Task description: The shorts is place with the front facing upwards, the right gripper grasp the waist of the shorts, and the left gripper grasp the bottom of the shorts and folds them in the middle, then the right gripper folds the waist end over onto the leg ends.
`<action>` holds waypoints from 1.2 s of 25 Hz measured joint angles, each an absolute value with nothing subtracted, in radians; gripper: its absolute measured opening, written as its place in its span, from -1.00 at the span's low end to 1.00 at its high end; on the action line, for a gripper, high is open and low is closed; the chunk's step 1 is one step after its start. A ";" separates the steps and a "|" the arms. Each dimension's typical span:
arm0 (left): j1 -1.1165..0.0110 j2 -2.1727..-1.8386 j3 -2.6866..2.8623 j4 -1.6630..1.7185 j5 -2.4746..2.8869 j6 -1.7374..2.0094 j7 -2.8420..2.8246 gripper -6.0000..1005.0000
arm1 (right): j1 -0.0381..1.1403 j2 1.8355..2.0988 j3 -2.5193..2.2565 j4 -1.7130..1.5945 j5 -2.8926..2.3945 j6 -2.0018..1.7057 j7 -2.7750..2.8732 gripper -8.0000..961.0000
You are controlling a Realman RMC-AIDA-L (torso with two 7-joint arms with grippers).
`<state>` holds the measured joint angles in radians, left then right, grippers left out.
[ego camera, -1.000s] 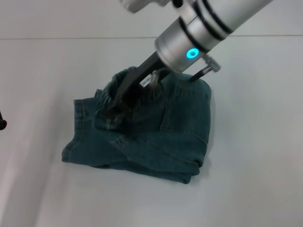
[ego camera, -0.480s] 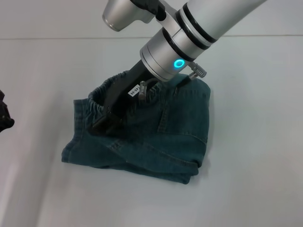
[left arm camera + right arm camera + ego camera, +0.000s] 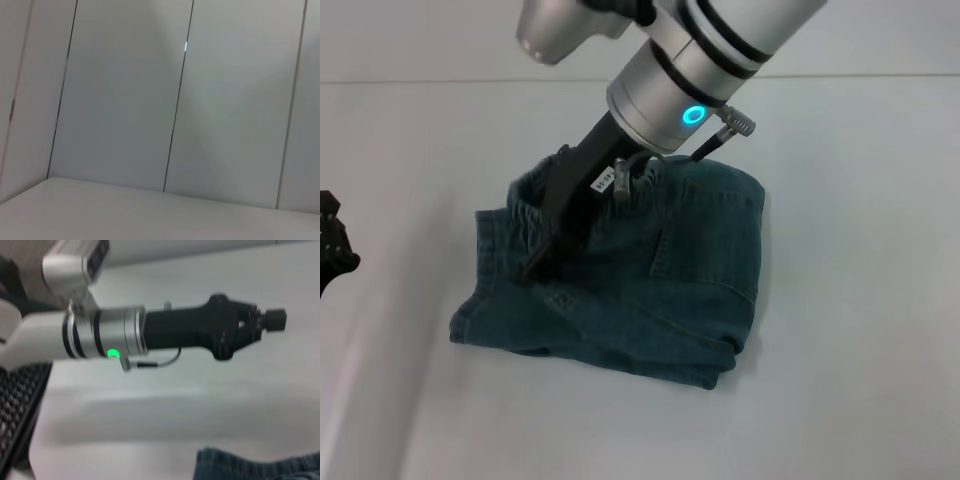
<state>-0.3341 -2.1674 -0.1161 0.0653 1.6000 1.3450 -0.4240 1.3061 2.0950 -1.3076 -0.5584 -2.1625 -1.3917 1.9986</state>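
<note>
Shorts (image 3: 650,290) of soft, floppy denim are seen folded mid-table, best gripped at the thick ruffled waist (image 3: 525,205), where the right gripper (image 3: 545,262) is pressed, its opening hidden; the left gripper (image 3: 260,325) is parked far left.

Even, bright light; right wrist view motion-blurred.
</note>
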 joint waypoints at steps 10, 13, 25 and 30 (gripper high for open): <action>-0.333 -2.169 -0.115 0.060 1.600 1.332 -0.423 -0.99 | 1.316 2.100 -1.410 -0.628 -2.189 -1.403 2.015 0.67; -0.329 -2.169 -0.115 0.059 1.600 1.327 -0.423 -0.99 | 1.299 2.098 -1.411 -0.657 -2.190 -1.405 2.017 0.66; -0.307 -2.167 -0.084 0.082 1.602 1.388 -0.485 -0.99 | 1.047 2.089 -1.316 -0.920 -2.206 -1.467 2.054 0.66; -0.289 -2.166 0.022 0.175 1.611 1.445 -0.685 -0.91 | 0.833 2.085 -1.148 -0.992 -2.041 -1.501 1.961 0.67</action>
<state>-0.2890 -2.1655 0.0221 0.1752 1.6111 1.4453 -0.6850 0.8334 2.0852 -1.1481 -0.9918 -2.0407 -1.5010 1.9609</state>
